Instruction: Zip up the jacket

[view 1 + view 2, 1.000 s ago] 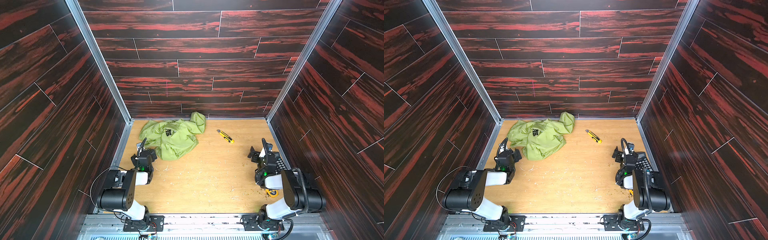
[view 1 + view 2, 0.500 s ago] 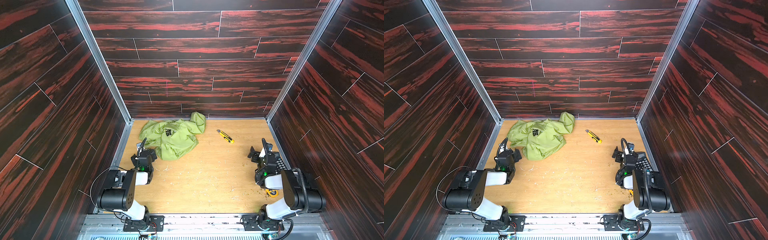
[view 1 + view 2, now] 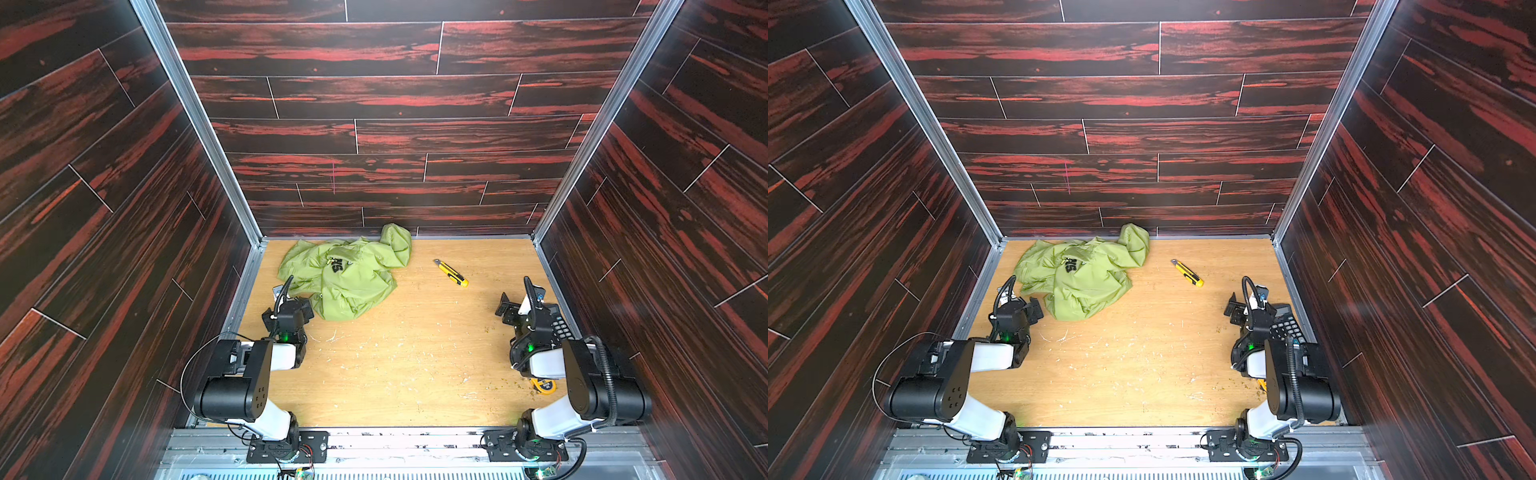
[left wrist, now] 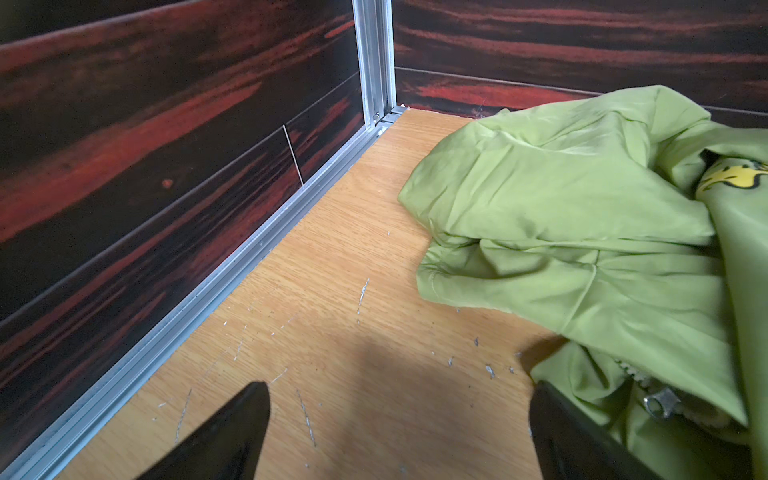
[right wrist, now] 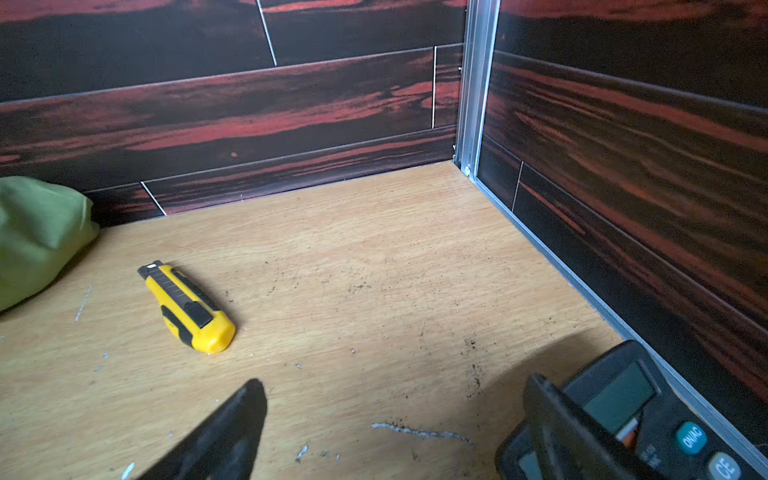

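— Where's the jacket?
— There is one jacket [image 3: 347, 276], green and crumpled, in the far left corner of the counter [image 3: 399, 365]. Its far fold leans on the back wall, and the dark lettering faces up. In the left wrist view a metal zipper pull [image 4: 660, 405] shows at its near edge.
— And the claws?
— Two. The left claw [image 4: 399, 415] is spread wide and holds nothing. One finger [image 4: 557, 419] sits at the jacket's near hem; whether it touches, I cannot tell. The right claw [image 5: 395, 415] is spread too, low by the right wall and well apart from the jacket.
— Anything else?
— One yellow knife [image 3: 452, 273] lies between the jacket and the right wall, near the back. One calculator [image 5: 631, 415] lies along the right wall, just beside the right claw.
— Room to move?
— Open wood runs across the middle and near side, between both arms.
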